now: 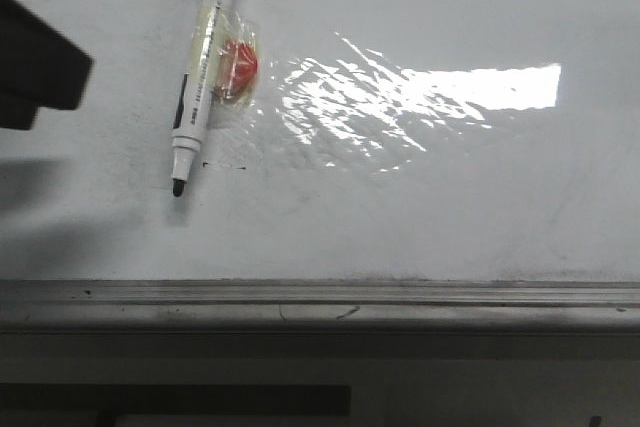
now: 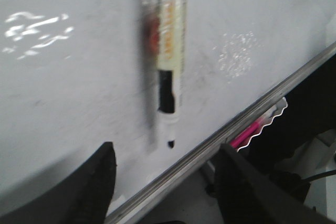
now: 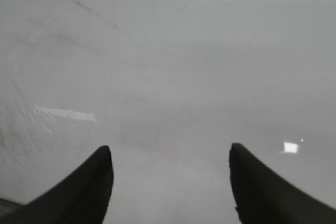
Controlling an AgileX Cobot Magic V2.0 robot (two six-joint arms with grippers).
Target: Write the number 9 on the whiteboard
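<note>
The marker [image 2: 169, 72] lies on the whiteboard [image 1: 480, 207] straight ahead of the open, empty left claw [image 2: 165, 182], its long axis pointing to the gap; no 9 yet. The right claw [image 3: 170, 182] is open too, farther away.

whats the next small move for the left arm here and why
Probably ease the left tool forward until its open fingers straddle the marker, then close. The marker lies uncapped on the whiteboard, taped beside a red piece, gripped by nothing. No 9 is drawn yet, and in the left wrist view the marker's tip lies between that tool's fingers but ahead of them.
</note>
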